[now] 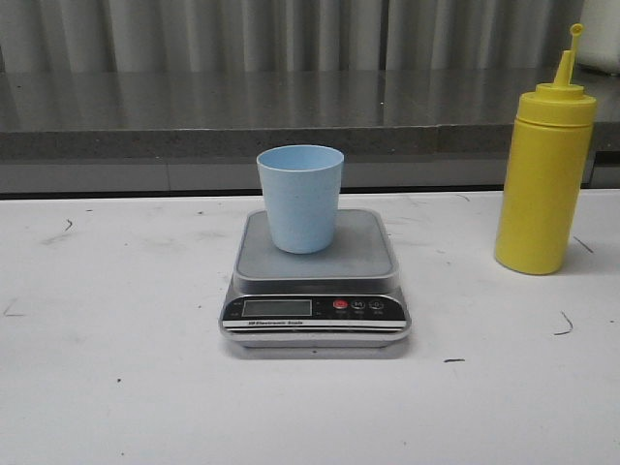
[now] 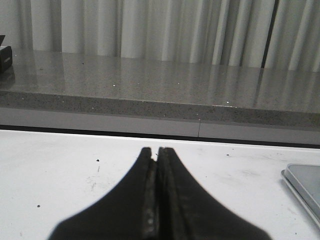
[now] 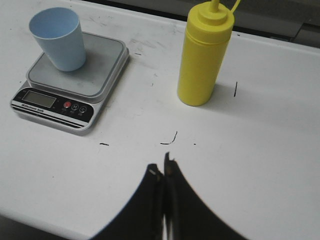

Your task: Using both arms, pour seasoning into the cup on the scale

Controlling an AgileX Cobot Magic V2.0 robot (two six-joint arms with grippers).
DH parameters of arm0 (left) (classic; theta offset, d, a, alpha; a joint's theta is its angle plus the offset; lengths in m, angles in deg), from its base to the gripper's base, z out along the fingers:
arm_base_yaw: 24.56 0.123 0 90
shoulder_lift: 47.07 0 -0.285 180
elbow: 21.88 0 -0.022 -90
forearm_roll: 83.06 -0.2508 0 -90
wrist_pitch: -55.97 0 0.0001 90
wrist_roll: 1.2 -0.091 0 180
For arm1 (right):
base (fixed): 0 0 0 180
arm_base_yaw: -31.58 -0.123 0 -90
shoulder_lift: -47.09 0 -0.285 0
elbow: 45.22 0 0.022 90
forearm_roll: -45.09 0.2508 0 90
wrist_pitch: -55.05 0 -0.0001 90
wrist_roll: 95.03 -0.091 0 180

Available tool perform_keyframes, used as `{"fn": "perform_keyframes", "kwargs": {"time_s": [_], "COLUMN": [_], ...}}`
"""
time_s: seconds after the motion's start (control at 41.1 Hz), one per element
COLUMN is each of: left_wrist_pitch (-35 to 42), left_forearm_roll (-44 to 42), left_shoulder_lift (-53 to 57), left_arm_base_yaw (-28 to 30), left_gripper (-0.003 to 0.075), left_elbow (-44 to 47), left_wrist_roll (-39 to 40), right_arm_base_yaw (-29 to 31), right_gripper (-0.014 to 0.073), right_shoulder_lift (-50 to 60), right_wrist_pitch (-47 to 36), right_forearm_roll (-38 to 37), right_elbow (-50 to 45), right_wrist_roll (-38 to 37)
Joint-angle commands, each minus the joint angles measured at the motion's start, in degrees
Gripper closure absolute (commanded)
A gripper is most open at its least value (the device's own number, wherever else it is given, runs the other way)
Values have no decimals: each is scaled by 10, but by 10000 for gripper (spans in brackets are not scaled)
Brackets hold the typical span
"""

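Tapered speckled cup (image 1: pixel 300 197), steel scale (image 1: pixel 315 281)

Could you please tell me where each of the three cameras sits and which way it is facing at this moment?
Front view: looks forward over the table at the cup standing on the scale, the yellow bottle to the right; no part of the robot shows.
Left wrist view: low over the table, facing the grey ledge and curtain; shut left gripper shows, plus a corner of the scale.
Right wrist view: higher, angled down at cup, scale and bottle; shut right gripper shows.
Front and right wrist views share cup, scale and bottle.
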Motion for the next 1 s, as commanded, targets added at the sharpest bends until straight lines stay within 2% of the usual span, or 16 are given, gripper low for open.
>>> {"fn": "perform_keyframes", "kwargs": {"time_s": [0.0,0.851,0.973], "left_wrist_pitch": [50,50,50], "left_forearm_roll": [6,6,6], "left_shoulder_lift": [9,9,9], "left_arm_base_yaw": [-1,-1,-1], "left_gripper": [740,740,740], "left_elbow": [13,13,13], "left_wrist_roll": [0,0,0], "right_arm_base_yaw": [1,1,9], "right_gripper": [662,662,662], "right_shoulder_lift": [-4,-4,28], "right_wrist_pitch": [-43,-43,-57], "right_forearm_roll": [-2,-2,-36], "right_elbow": [17,17,-4], "right_wrist_roll": [6,6,6]}}
